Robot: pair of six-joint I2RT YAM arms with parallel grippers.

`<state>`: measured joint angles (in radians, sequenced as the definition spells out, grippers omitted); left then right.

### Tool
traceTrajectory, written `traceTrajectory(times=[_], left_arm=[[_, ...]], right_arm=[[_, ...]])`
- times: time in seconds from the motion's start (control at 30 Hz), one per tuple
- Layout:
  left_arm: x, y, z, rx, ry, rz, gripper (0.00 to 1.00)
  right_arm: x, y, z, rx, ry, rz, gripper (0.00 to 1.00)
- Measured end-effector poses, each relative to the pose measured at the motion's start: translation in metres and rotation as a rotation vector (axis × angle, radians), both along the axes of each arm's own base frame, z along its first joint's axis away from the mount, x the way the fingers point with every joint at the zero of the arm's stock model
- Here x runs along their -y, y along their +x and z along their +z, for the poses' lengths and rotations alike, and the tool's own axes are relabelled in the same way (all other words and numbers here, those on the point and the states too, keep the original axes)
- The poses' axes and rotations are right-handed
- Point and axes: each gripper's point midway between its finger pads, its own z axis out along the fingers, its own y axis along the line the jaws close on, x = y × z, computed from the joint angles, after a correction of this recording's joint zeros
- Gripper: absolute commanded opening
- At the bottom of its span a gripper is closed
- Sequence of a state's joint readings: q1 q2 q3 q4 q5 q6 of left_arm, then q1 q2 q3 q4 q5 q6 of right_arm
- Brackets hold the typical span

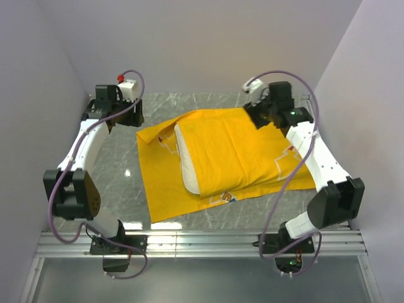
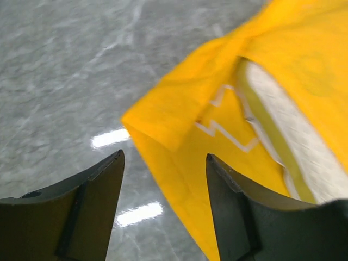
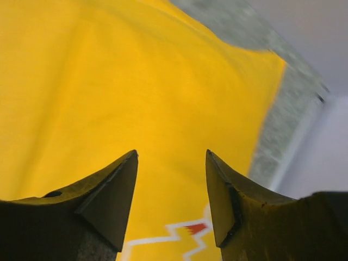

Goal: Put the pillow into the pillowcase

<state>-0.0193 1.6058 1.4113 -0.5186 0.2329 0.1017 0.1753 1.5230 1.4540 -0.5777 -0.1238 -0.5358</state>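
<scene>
Top view: yellow pillowcase (image 1: pixel 252 151) spread flat on the grey marble table (image 1: pixel 120 164). The pillow (image 1: pixel 188 165) sits inside it, with only its cream left end showing at the open mouth. Left gripper (image 1: pixel 134 117) hangs near the case's far-left corner, over bare table. Right gripper (image 1: pixel 257 115) is over the far-right corner of the fabric.

Left wrist view: left gripper (image 2: pixel 164 156) has its fingers apart, nothing between them. A folded corner of the pillowcase (image 2: pixel 179 125) lies just beyond the tips, toward the right finger. Pillow (image 2: pixel 293 136) edge shows at right under the yellow flap. View slightly blurred.

Right wrist view: right gripper (image 3: pixel 171 154) also spread, gripping nothing. Pillowcase (image 3: pixel 136 81) fills the ground beneath and ahead; white and red print sits low between the fingers. A strip of table (image 3: pixel 274 125) shows to the right. Cannot tell whether the tips touch the cloth.
</scene>
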Motion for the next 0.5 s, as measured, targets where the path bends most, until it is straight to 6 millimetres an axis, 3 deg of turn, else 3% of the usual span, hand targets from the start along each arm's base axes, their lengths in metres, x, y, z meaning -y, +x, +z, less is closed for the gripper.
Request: traceTrajectory(times=[0.1, 0.2, 0.33, 0.47, 0.5], left_arm=[[0.018, -0.020, 0.016, 0.045, -0.050, -0.061, 0.66], [0.035, -0.030, 0.004, 0.026, -0.076, -0.113, 0.65], [0.045, -0.028, -0.051, -0.103, -0.107, -0.140, 0.58], [0.051, -0.027, -0.096, -0.214, -0.137, -0.139, 0.53], [0.051, -0.026, -0.106, -0.238, -0.138, -0.137, 0.48]], right_arm=[[-0.079, -0.038, 0.011, -0.022, 0.077, 0.193, 0.57], [-0.138, -0.070, -0.007, -0.114, 0.130, 0.344, 0.55], [-0.175, -0.088, -0.062, -0.315, 0.158, 0.391, 0.53], [-0.193, -0.098, -0.119, -0.500, 0.162, 0.370, 0.53], [-0.196, -0.101, -0.133, -0.547, 0.158, 0.358, 0.52]])
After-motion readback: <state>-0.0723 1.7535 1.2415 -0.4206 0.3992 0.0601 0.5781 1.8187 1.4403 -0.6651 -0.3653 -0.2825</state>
